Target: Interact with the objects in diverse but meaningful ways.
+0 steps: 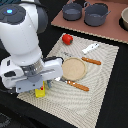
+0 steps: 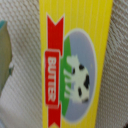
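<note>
A yellow box (image 2: 75, 60) with a red "BUTTER" label and a cow picture fills the wrist view, lying on the woven mat. In the exterior view only a corner of the yellow box (image 1: 40, 92) shows beneath my gripper (image 1: 38, 84), which hangs close over it. The arm's body covers much of the fingers, but they are part open. A shiny red tomato (image 1: 67, 38) sits at the mat's far side. A white elongated piece (image 1: 90, 48) lies toward the exterior view's right of it.
A tan round plate (image 1: 74, 68) rests mid-mat between two pieces of wooden-handled cutlery (image 1: 91, 61) (image 1: 76, 85). Two grey pots (image 1: 72, 11) (image 1: 96, 14) stand on a brown board at the back. A blurred grey-green shape (image 2: 4, 50) sits at the wrist view's edge.
</note>
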